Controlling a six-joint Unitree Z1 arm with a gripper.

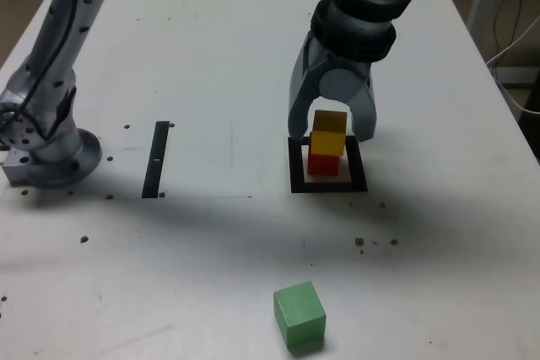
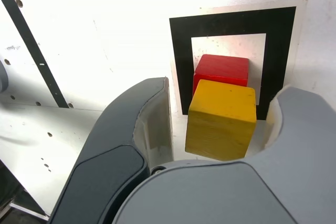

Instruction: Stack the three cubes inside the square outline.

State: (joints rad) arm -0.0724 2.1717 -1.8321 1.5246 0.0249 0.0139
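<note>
Jaws open — straddling yellow cube (image 2: 222, 119) (untouched).

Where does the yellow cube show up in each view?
Exterior view: the yellow cube sits on the red cube inside the square outline, between the open gripper fingers.
Wrist view: the yellow cube is near the centre, overlapping the red cube.
Shared landmark: the square outline.

One cube (image 1: 329, 131) sits on another (image 1: 324, 163) inside the square outline (image 1: 328, 184), the third cube (image 1: 299, 316) lies nearer on the bench (image 1: 211, 56), a strip (image 1: 156, 159) to the exterior view's left
</note>
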